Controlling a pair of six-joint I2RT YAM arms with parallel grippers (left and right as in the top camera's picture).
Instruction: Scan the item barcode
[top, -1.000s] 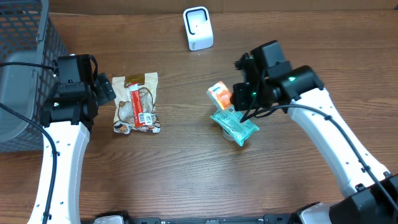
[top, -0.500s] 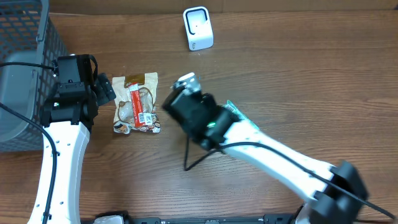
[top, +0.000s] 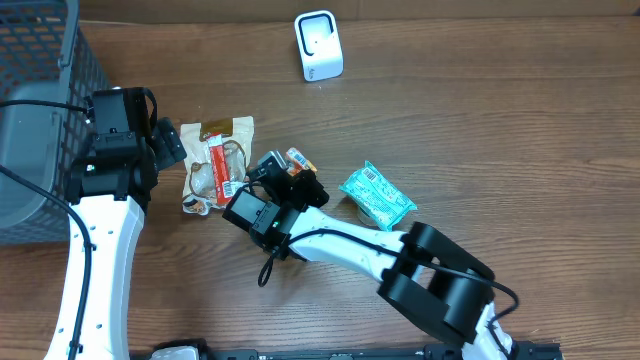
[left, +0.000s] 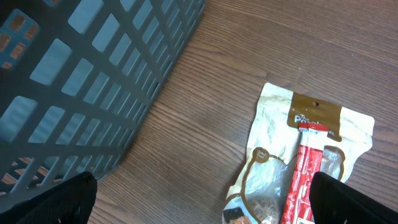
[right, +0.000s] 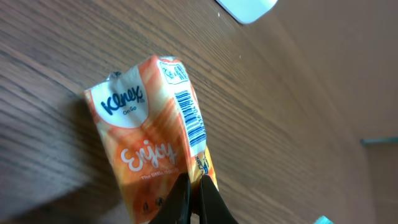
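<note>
My right gripper (right: 194, 183) is shut on the lower edge of an orange Kleenex tissue pack (right: 149, 140), whose barcode (right: 191, 118) runs along its right side. In the overhead view this pack (top: 301, 160) sits at the tip of the right gripper (top: 292, 172), near the table's middle. The white scanner (top: 318, 45) stands at the back centre, and its corner (right: 245, 7) shows at the top of the right wrist view. My left gripper (left: 202, 205) is open above the wood, beside a beige snack bag (left: 305, 155), with nothing between its fingers.
A dark mesh basket (top: 40, 60) fills the far left, close to the left arm, and its wall (left: 93, 74) takes up much of the left wrist view. A teal packet (top: 377, 195) lies right of centre. The snack bag (top: 220, 165) lies between the two arms.
The right arm has swung from the table's right side toward the centre-left, carrying the orange pack with it. The teal packet stays on the table. The left arm has not moved.
</note>
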